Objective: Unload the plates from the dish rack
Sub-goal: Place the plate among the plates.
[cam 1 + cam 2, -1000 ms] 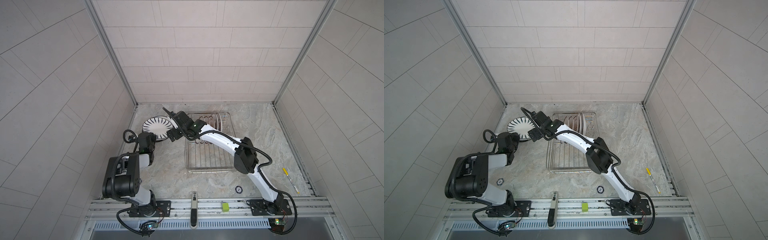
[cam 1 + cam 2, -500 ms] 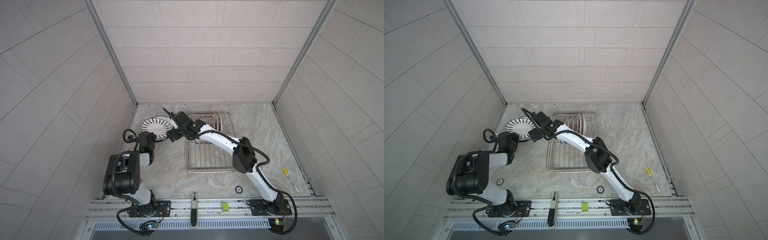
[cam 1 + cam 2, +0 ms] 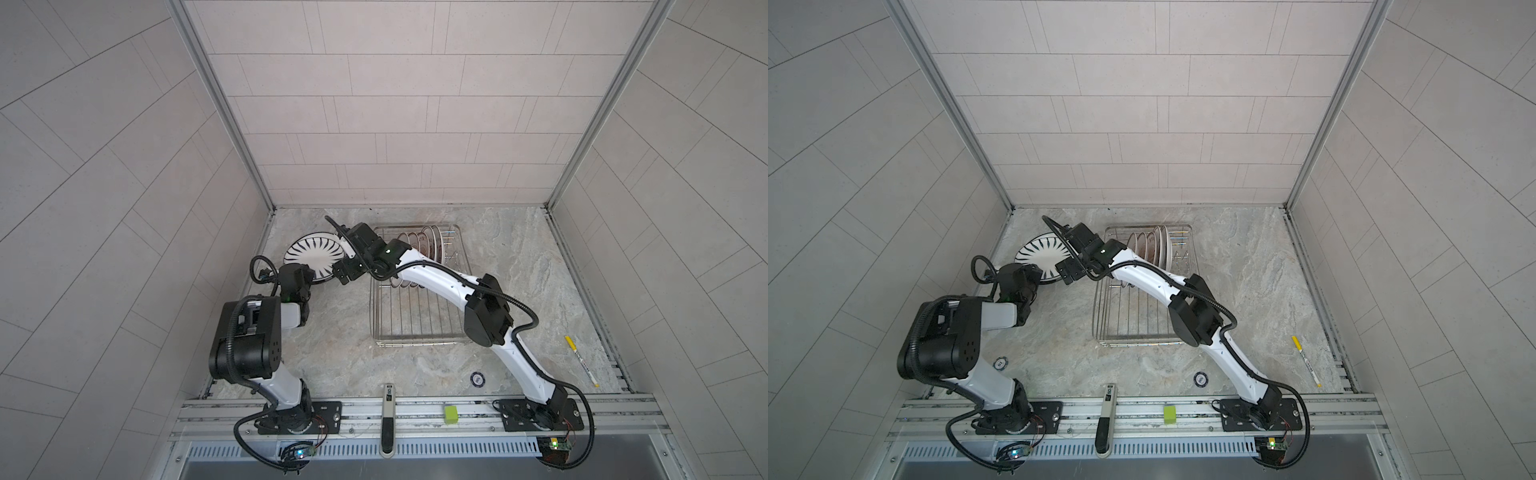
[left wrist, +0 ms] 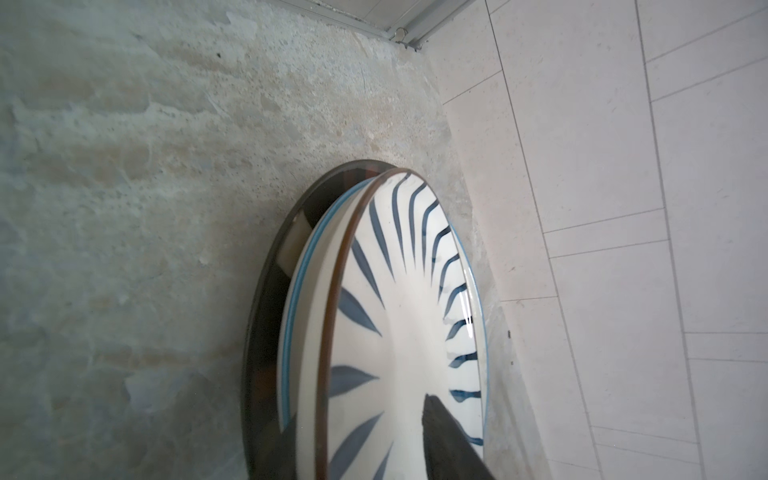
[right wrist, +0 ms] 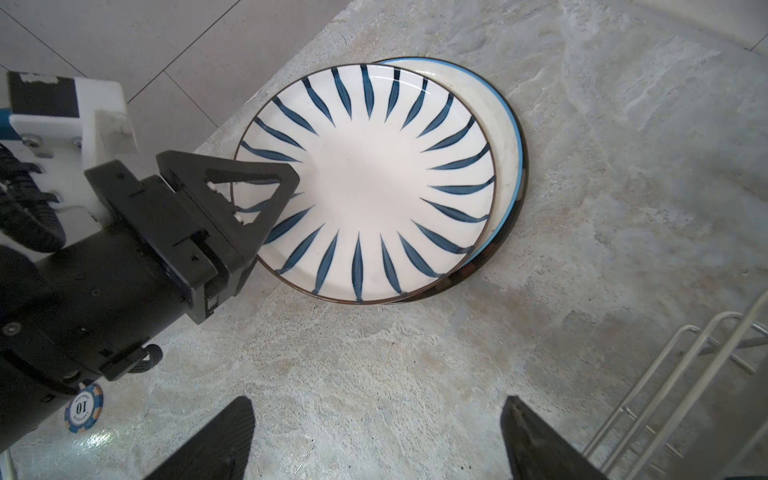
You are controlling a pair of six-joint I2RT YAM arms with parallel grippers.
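Gleaming round striped plate (image 5: 365,178) lies stacked on mottled stone tabletop (image 5: 582,291).

Marbled stone counter (image 3: 340,332) carries a wire dish rack (image 3: 415,342), a stack of plates (image 3: 313,255) near the far left corner, a yellow pen (image 3: 581,360) at right and two poker chips (image 3: 1200,378).

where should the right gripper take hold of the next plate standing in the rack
Likely the top rim of the end plate in the dish rack, from above, jaws straddling its thickness: it stands on edge beside others, leaving only that rim free.
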